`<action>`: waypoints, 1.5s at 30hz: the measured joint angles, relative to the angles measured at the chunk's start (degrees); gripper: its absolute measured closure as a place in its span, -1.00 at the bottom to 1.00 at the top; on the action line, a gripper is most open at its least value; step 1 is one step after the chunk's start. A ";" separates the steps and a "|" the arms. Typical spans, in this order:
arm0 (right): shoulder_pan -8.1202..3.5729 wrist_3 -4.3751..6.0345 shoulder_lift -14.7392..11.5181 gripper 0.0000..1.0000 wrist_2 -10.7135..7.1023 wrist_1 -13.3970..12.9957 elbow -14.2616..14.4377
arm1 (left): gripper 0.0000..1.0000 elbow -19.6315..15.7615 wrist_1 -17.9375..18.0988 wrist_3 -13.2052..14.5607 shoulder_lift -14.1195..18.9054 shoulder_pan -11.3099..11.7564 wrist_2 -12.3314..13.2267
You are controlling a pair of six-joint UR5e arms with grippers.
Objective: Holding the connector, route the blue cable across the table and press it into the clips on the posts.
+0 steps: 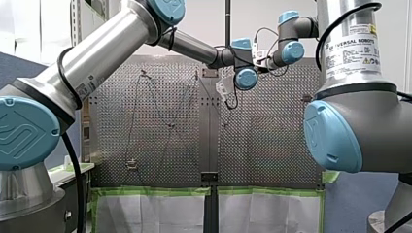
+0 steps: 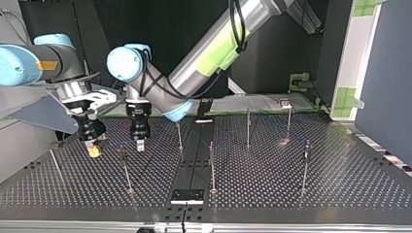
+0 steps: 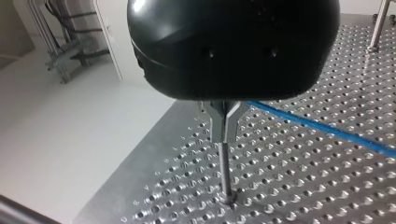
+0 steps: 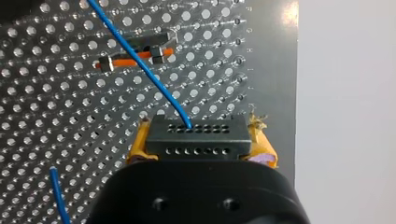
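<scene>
Currently R claw point(image 4: 200, 145) clamps connector point(image 4: 196, 133) btwn yellow pads, just inside table point(image 4: 275, 70) edge; blue cable point(image 4: 140, 60) leaves it. L claw point(image 3: 225, 126) pinched narrow over a post point(image 3: 225, 172), cable just behind. Keep slack small, bring cable level w/ post top, press straight down

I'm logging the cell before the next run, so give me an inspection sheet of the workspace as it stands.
Surface: perforated metal table with a dark centre strip.
Job's things: black connector held in my right claw; thin upright posts spread over the table.
Clip: small orange cable clip, on top of a post ahead of the right claw.
Grippers: right claw has yellow pads and is shut on the connector; left claw is low over the table near it, pinched narrow over a post.
Cables: blue cable leaves the connector across the table; clipping not visible.
Surroundings: green tape on a white panel beyond the table.
</scene>
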 joint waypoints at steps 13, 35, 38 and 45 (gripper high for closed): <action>-0.44 0.24 0.36 1.00 0.06 -0.11 0.04 | 1.00 -0.13 3.92 1.52 -0.60 1.58 4.06; -1.15 0.29 0.85 1.00 0.00 -1.58 0.00 | 1.00 0.14 6.09 2.05 -2.19 3.68 7.16; -1.21 0.29 0.98 1.00 -0.01 -1.71 -0.01 | 1.00 0.16 6.08 2.05 -2.20 3.75 7.37; -1.38 0.28 1.24 1.00 -0.02 -1.74 0.02 | 1.00 0.17 5.43 2.05 -2.14 3.72 7.47</action>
